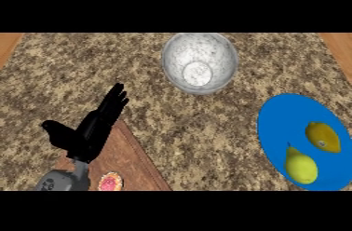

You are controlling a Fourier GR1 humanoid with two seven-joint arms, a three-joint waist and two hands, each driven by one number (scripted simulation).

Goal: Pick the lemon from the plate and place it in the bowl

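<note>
A yellow lemon lies on the blue plate at the right of the counter. Beside it on the same plate, nearer the front, sits a yellow-green pear. A grey speckled bowl stands at the back centre, with nothing in it. My left hand shows at the lower left, open, fingers straight and pointing away, far from both plate and bowl. The right hand is out of view.
The granite counter has wooden edges at the far left and right corners. A wooden board lies at the front left, under my left forearm. A small round pink-topped item rests on it at the bottom edge.
</note>
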